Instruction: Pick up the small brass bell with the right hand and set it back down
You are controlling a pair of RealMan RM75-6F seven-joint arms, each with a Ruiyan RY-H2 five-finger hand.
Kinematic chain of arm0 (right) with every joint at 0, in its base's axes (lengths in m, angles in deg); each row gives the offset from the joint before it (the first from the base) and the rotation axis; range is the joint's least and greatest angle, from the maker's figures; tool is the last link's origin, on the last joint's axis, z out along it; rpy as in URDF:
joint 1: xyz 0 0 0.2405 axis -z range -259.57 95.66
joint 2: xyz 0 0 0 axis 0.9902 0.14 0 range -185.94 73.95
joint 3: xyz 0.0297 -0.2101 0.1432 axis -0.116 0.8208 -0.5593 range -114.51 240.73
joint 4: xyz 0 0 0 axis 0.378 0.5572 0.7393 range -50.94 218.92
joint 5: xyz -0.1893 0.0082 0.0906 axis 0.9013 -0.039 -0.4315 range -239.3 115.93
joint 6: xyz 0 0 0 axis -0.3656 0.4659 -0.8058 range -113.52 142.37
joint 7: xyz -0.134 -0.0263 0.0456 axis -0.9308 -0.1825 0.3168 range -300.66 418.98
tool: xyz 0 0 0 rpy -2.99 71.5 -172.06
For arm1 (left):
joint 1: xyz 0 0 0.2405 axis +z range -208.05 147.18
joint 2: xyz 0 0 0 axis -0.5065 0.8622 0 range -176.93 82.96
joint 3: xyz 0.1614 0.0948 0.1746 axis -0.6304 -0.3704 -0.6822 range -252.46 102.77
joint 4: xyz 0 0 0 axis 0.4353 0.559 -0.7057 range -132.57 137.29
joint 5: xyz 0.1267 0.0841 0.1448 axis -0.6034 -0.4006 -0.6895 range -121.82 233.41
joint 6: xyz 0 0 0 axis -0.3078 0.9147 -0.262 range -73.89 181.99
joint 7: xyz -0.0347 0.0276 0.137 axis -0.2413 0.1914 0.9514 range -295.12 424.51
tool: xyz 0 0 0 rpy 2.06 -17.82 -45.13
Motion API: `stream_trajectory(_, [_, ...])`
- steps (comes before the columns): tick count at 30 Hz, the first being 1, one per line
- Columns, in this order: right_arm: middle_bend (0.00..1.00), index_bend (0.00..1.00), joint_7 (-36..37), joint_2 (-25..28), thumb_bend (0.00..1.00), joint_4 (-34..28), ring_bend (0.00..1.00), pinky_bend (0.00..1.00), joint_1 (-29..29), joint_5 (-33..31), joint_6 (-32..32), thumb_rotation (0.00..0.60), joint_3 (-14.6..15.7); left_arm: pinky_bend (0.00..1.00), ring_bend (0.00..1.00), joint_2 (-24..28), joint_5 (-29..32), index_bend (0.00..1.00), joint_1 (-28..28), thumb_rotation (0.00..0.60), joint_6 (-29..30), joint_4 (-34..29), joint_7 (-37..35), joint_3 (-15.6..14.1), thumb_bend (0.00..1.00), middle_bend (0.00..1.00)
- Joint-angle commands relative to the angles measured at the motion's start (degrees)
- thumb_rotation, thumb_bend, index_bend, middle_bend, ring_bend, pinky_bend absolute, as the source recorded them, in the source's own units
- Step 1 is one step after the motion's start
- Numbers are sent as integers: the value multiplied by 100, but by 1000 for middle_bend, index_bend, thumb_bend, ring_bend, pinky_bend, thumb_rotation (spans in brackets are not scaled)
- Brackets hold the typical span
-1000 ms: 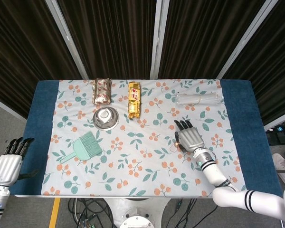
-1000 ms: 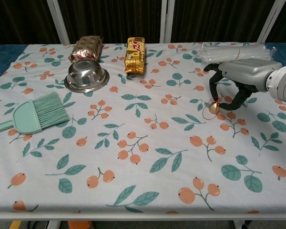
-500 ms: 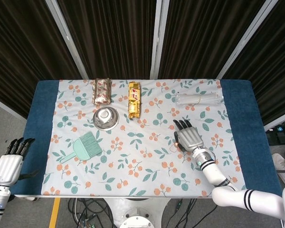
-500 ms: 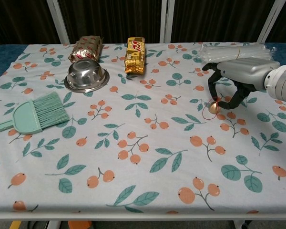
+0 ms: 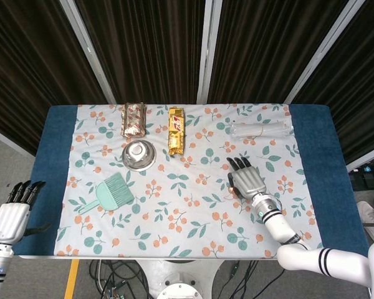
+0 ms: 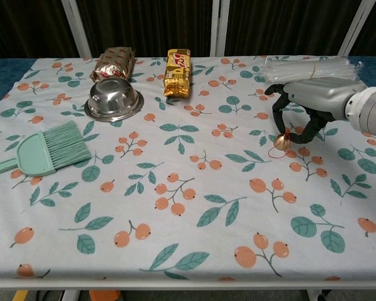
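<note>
The small brass bell [image 6: 281, 143] stands just under my right hand's fingertips on the floral tablecloth, right of centre, with a red loop on its top. My right hand [image 6: 308, 100] arches over it, thumb and fingers curled down and pinching the bell's top. In the head view the right hand [image 5: 248, 179] covers most of the bell [image 5: 231, 189], so whether it clears the cloth is unclear. My left hand [image 5: 14, 212] hangs off the table's lower left, fingers straight, holding nothing.
A steel bowl [image 6: 114, 98] and a mint brush [image 6: 47, 150] lie at the left. A silver-red snack packet [image 6: 113, 63] and a gold packet [image 6: 178, 72] lie at the back. A clear plastic sleeve [image 6: 310, 68] lies just behind the right hand.
The right hand's fingers have closed in on the bell. The bell has stayed almost as it was. The left hand has not moved.
</note>
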State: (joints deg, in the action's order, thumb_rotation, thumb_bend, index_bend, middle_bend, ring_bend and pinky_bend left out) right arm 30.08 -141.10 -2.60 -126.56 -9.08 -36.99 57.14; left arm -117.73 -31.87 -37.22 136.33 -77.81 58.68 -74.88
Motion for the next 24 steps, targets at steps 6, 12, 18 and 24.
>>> stream_trajectory(6, [76,619,54,35,340,-26,0,0,9,74,-44,600,-2,0,0,2,-3,83,1,600,2,8,-15,0,0,86])
stream_trajectory(12, [88,644,265,180,348,-170,0,0,84,347,-220,600,-65,0,0,3,-5,83,-8,600,-10,-5,2,0,0,85])
stream_trajectory(18, [98,666,498,489,351,-494,0,0,231,743,-588,600,-171,0,0,21,-18,83,-12,600,11,-56,45,9,0,86])
stream_trajectory(24, [107,694,985,970,353,-989,0,0,453,1332,-902,600,-239,0,0,41,-18,83,-20,600,7,-123,114,13,0,86])
